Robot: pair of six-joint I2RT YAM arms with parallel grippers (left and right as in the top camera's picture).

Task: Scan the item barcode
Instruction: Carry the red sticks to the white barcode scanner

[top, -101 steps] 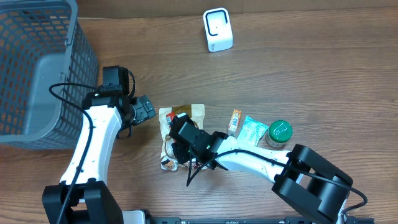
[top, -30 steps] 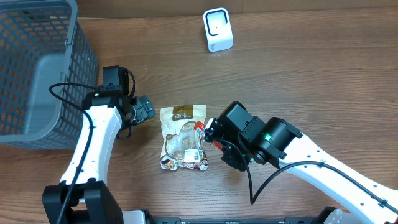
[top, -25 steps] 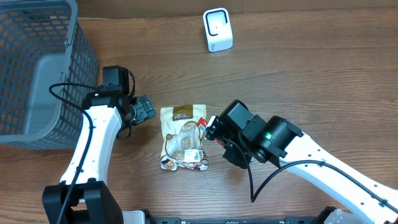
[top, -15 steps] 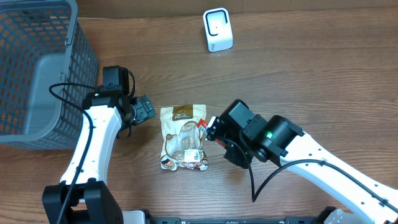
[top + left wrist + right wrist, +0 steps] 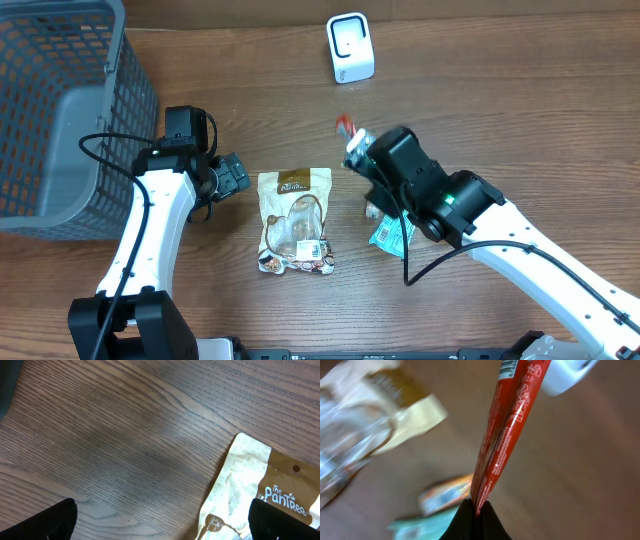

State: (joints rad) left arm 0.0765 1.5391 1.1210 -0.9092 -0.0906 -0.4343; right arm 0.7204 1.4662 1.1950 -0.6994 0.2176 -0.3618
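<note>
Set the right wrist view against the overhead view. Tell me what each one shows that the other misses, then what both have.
Only the right wrist view shows the barcode printed at the far end of the red packet. Only the overhead view shows the grey basket and the open left claw. Both show the red packet pinched in the shut right claw, the brown pouch, the white scanner and the teal packet.

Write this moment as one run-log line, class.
right gripper: shut on red packet | packet: held up, apart from scanner | left gripper: open, empty, beside pouch
</note>
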